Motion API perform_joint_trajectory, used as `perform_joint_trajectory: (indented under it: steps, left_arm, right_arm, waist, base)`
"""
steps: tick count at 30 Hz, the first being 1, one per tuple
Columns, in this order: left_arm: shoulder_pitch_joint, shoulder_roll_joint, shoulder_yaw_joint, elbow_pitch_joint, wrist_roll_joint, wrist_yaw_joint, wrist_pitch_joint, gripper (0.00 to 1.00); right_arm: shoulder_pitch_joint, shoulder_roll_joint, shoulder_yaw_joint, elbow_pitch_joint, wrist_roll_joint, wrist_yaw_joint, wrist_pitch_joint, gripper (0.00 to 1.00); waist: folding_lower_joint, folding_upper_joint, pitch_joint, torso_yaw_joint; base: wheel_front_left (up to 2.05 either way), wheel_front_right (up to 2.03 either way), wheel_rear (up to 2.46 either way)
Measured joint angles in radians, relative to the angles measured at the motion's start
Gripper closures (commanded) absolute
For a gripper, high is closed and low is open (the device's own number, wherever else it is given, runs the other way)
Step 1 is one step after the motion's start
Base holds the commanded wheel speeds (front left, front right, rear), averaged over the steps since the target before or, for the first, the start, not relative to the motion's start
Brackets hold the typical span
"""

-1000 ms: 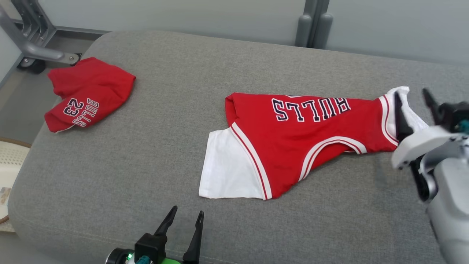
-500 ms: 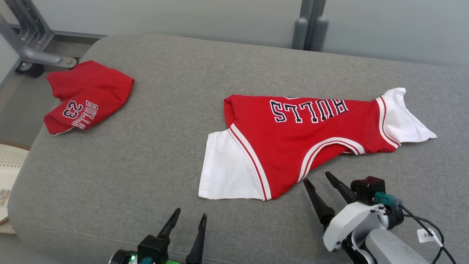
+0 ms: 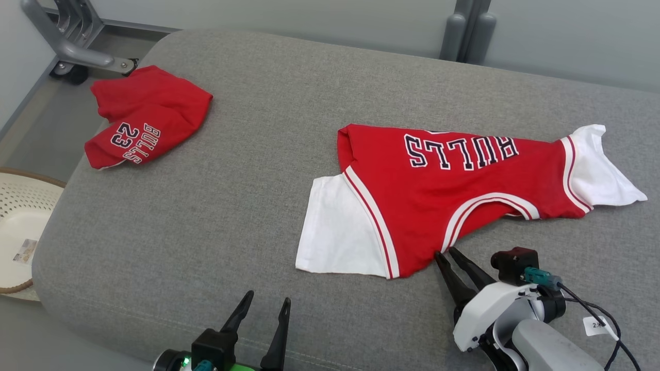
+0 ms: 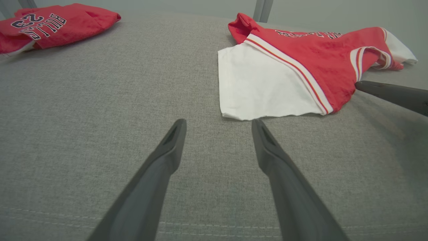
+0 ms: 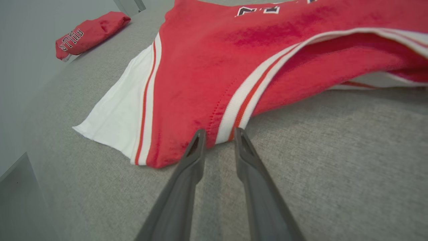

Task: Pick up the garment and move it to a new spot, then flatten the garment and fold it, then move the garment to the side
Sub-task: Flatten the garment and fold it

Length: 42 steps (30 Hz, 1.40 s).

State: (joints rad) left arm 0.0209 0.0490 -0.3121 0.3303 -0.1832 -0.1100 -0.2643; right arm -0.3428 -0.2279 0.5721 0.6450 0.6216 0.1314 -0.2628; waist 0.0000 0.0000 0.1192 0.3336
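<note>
The garment (image 3: pixel 454 201) is a red jersey with white sleeves and upside-down "BULLS" lettering, lying spread on the grey cushion (image 3: pixel 206 206). My right gripper (image 3: pixel 445 252) is at its near hem, by the white-and-red trim. In the right wrist view the garment (image 5: pixel 217 67) is close up. There the right gripper (image 5: pixel 219 131) has its jaws narrowed but still apart, tips touching the hem edge. My left gripper (image 3: pixel 268 296) stands open at the cushion's near edge, holding nothing. In the left wrist view the left gripper (image 4: pixel 218 122) points just short of the garment's (image 4: pixel 301 63) white sleeve.
A second red jersey (image 3: pixel 147 121), folded and marked "23 BULLS", lies at the cushion's far left corner. A pale woven basket (image 3: pixel 20 226) sits on the floor to the left. A grey metal frame (image 3: pixel 72 46) stands beyond that corner.
My right gripper left the garment's far right sleeve, came down to its near hem, and narrowed its jaws. The head camera shifted a little. The left gripper stayed put.
</note>
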Motion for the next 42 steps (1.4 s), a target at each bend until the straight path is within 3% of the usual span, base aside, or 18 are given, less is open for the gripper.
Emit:
perform_joint_trajectory:
  steps: [3, 5, 7, 8, 24, 25, 26, 31, 42]
  left_arm:
    - [0.0, 0.0, -0.003, -0.001, -0.003, -0.001, 0.0, 0.0]
    - [-0.001, 0.0, -0.007, -0.001, -0.003, -0.001, 0.0, 0.0]
    - [-0.002, 0.0, -0.011, -0.002, -0.007, -0.001, 0.0, 0.0]
    - [-0.004, 0.0, -0.012, -0.001, -0.008, -0.001, 0.0, 0.0]
    - [0.002, 0.0, 0.005, 0.006, -0.001, -0.002, 0.0, 0.0]
    - [0.001, 0.0, 0.002, 0.006, -0.001, -0.003, 0.0, 0.0]
    - [0.001, 0.0, -0.002, 0.006, -0.001, -0.003, 0.0, 0.0]
    - [-0.008, 0.0, -0.026, 0.007, -0.003, -0.006, 0.0, 0.0]
    - [0.002, 0.0, -0.007, 0.007, -0.003, -0.004, 0.0, 0.0]
  right_arm:
    - [-0.009, -0.001, 0.0, 0.008, 0.003, 0.0, 0.0, 0.6]
    - [-0.013, 0.0, -0.001, 0.013, 0.008, 0.0, 0.0, 0.56]
    - [-0.016, 0.003, 0.001, 0.018, 0.008, 0.0, 0.0, 0.61]
    - [-0.021, 0.005, 0.006, 0.02, 0.008, 0.0, 0.0, 1.0]
    - [0.017, -0.05, -0.009, -0.047, 0.019, 0.0, 0.0, 1.0]
    - [0.018, -0.05, -0.016, -0.052, 0.022, 0.0, 0.0, 0.57]
    - [0.019, -0.05, -0.018, -0.054, 0.023, 0.0, 0.0, 0.0]
    - [0.022, -0.037, -0.006, -0.054, 0.031, 0.0, 0.0, 0.0]
    - [-0.01, -0.021, -0.028, 0.009, 0.035, 0.0, 0.0, 0.0]
  waist:
    - [0.0, 0.0, 0.005, -0.002]
    - [0.0, 0.0, 0.007, -0.006]
    - [0.0, 0.0, 0.01, -0.009]
    - [0.0, 0.0, 0.013, -0.011]
    - [0.0, 0.0, -0.013, -0.064]
    - [0.0, 0.0, -0.016, -0.067]
    - [0.0, 0.0, -0.018, -0.07]
    - [0.0, 0.0, -0.019, -0.061]
    - [0.0, 0.0, 0.003, 0.03]
  base:
    - [0.0, 0.0, 0.0]
    - [0.0, 0.0, 0.0]
    - [0.0, 0.0, 0.0]
    - [0.0, 0.0, 0.0]
    - [0.0, 0.0, 0.0]
    - [0.0, 0.0, 0.0]
    - [0.0, 0.0, 0.0]
    - [0.0, 0.0, 0.0]
    - [0.0, 0.0, 0.0]
